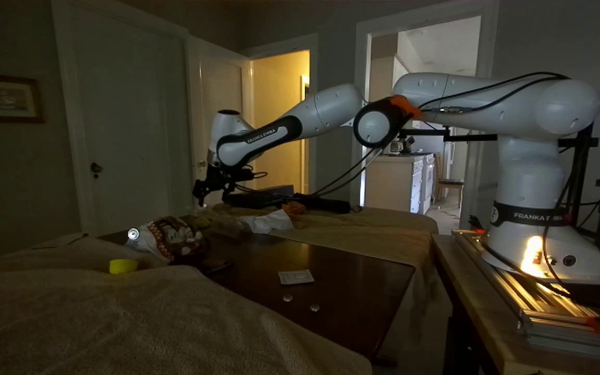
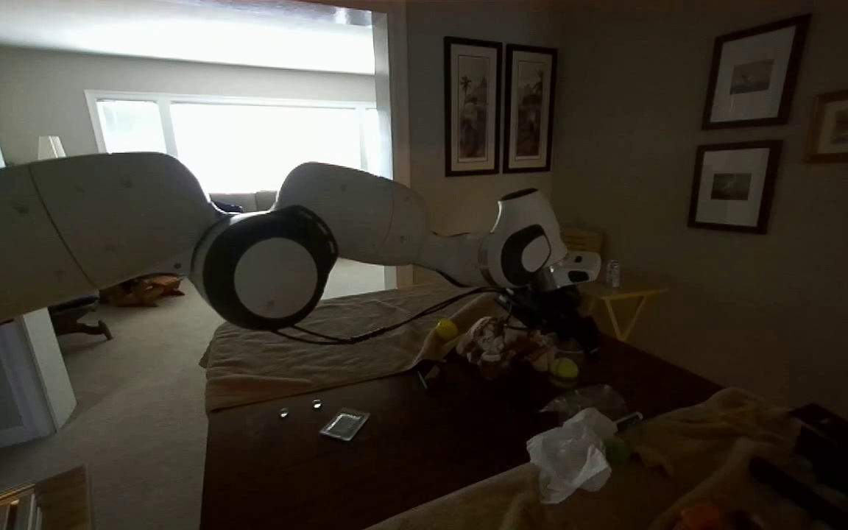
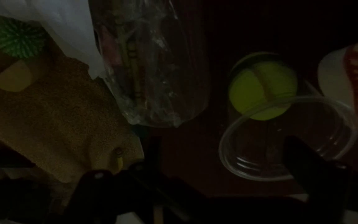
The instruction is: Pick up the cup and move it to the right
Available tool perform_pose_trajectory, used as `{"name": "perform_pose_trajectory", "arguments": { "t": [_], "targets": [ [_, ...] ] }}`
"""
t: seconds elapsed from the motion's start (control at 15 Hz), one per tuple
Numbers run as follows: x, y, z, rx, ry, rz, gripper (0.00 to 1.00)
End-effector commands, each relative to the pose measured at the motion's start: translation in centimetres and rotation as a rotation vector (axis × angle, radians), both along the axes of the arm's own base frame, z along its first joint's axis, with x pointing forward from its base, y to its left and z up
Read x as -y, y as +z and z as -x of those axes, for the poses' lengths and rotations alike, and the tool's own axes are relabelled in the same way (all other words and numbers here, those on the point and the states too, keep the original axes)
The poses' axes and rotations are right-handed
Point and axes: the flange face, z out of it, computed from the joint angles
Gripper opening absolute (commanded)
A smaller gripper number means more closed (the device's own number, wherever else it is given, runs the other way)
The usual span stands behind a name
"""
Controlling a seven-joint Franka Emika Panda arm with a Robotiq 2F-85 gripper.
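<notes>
Clear plastic cup (image 3: 294,127): on the dark table (image 2: 409,449), mouth toward my wrist camera, between a clear bag (image 3: 166,77) and a patterned bag (image 1: 175,239). Looks upright in an exterior view.
Yellow-green ball (image 3: 263,90): shows through the cup wall, at the base end.
My gripper (image 3: 222,142): released, fingers (image 3: 305,161) spread wide. Above the table, near the cup.
Finger positions: in the wrist view one overlaps the cup's mouth, the other sits off to the clear-bag side. Contact with the rim: can't tell.
My arm (image 1: 331,107): stretched from its base out over the table, wrist at the far end.
Patterned bag vs cup: just beside; touching or apart, can't tell.
Clear bag contents: hard to make out.
White sheet (image 2: 571,453): crumpled, by the tan cloth (image 3: 67,115). Paper or plastic, can't tell.
Green spiky ball (image 3: 19,37): on that cloth, next to the sheet.
Yellow piece (image 1: 123,266): on the tan blanket (image 1: 123,323), near the patterned bag.
Flat packet (image 1: 296,276): on bare table, well apart from the cup, two small shiny pieces (image 1: 287,298) near it, in both exterior views.
Light: dim; wrist view very dark.
</notes>
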Motion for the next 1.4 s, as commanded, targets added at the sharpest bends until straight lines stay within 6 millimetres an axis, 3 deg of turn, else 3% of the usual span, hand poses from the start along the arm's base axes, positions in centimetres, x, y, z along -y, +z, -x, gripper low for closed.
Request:
{"name": "perform_pose_trajectory", "arguments": {
  "t": [0.0,0.13,0.2,0.27,0.4,1.07,1.33],
  "targets": [
    [0.3,-0.9,0.1,0.009,-0.017,0.023,1.00],
    [0.5,-1.3,0.2,0.000,-0.019,0.033,1.00],
    [0.6,-1.5,0.2,-0.002,-0.019,0.037,0.95],
    [0.6,-1.7,0.2,-0.005,-0.019,0.041,0.74],
    [0.7,-2.0,0.3,-0.011,-0.018,0.046,0.70],
    [0.7,-2.2,0.3,-0.013,-0.018,0.052,0.00],
    [0.4,-1.2,0.1,0.010,-0.015,0.061,0.02]
  ]
}}
